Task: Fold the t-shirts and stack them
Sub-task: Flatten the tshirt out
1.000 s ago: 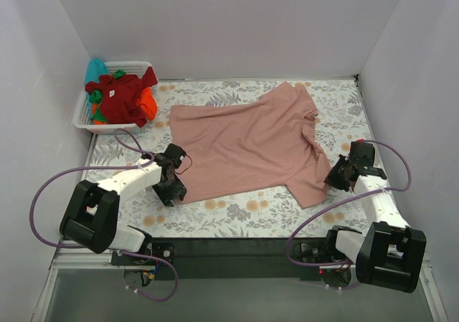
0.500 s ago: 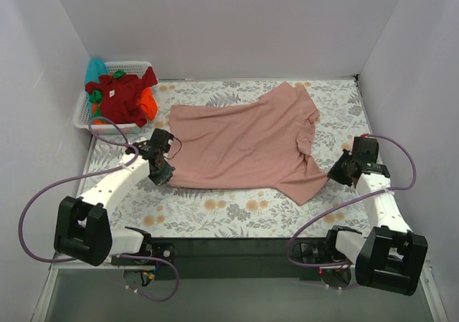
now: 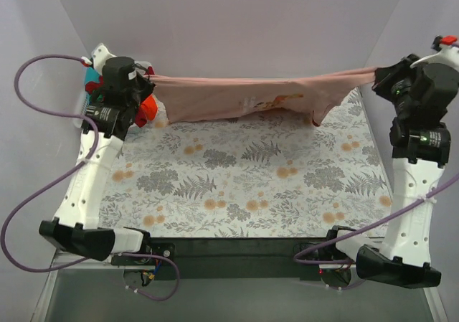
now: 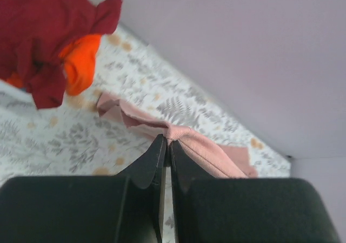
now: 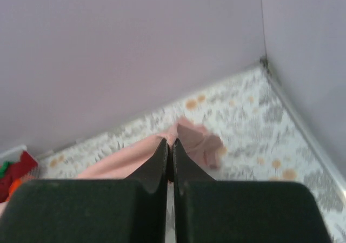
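Note:
The dusty-pink t-shirt (image 3: pixel 244 96) hangs stretched in the air between both grippers, high over the far part of the table, its print facing the camera. My left gripper (image 3: pixel 148 80) is shut on the shirt's left edge; the pinched fabric (image 4: pixel 186 140) shows at its tips. My right gripper (image 3: pixel 376 74) is shut on the shirt's right edge, fabric (image 5: pixel 162 145) bunched at its tips. Dark red (image 4: pixel 38 43) and orange (image 4: pixel 81 64) t-shirts lie in the basket at far left, mostly hidden behind the left arm in the top view.
The floral table cloth (image 3: pixel 244 171) covers the table. The white basket (image 3: pixel 80 114) stands at the far left corner, mostly hidden by the left arm. Walls close in on three sides.
Both arms have risen from the table and lifted the pink shirt, which lay flat before. It now hangs taut between them near the back wall.

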Available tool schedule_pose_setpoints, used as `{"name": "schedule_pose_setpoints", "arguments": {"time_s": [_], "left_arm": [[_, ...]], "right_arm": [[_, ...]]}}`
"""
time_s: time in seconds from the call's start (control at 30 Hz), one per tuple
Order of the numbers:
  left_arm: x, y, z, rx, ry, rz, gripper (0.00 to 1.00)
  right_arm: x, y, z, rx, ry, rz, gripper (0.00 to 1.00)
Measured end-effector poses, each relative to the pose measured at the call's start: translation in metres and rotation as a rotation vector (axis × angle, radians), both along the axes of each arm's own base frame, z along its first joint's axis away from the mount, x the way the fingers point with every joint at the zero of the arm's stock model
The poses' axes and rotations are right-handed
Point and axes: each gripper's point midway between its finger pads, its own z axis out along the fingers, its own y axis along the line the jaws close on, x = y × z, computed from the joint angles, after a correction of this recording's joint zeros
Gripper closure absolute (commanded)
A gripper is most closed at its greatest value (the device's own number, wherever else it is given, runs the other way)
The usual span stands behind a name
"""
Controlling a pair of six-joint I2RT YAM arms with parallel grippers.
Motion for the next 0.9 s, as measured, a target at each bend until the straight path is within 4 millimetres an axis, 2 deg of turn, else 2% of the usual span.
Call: {"name": "schedule_pose_setpoints", "arguments": {"time_s": [0.07,0.13,0.27,0.43,0.53,0.6,0.7,0.8,0.9], "left_arm": [[-0.011,0.003,0.035,0.011,-0.109,-0.022,1.0],[-0.027,0.005,0.068,0.021,-0.209,-0.046,1.0],[-0.08,0.013,0.143,0.043,-0.454,-0.093,1.0],[-0.157,0.029,0.218,0.081,-0.714,-0.103,1.0],[-0.188,0.038,0.246,0.1,-0.812,-0.091,1.0],[-0.197,0.04,0.255,0.114,-0.842,-0.087,1.0],[-0.188,0.037,0.254,0.136,-0.827,-0.1,1.0],[-0.153,0.027,0.236,0.156,-0.752,-0.126,1.0],[-0.1,0.013,0.192,0.176,-0.613,-0.154,1.0]], "right_arm": [[-0.013,-0.002,0.048,-0.058,-0.108,-0.01,0.99],[-0.034,-0.002,0.093,-0.118,-0.213,-0.025,0.99],[-0.09,-0.002,0.158,-0.227,-0.39,-0.07,0.99],[-0.157,0.003,0.2,-0.32,-0.544,-0.108,0.99],[-0.182,0.007,0.215,-0.356,-0.608,-0.115,0.99],[-0.189,0.009,0.222,-0.372,-0.633,-0.114,0.99],[-0.187,0.009,0.227,-0.397,-0.639,-0.109,0.99],[-0.168,0.009,0.227,-0.416,-0.622,-0.091,0.99],[-0.132,0.01,0.206,-0.425,-0.563,-0.049,0.99]]}}
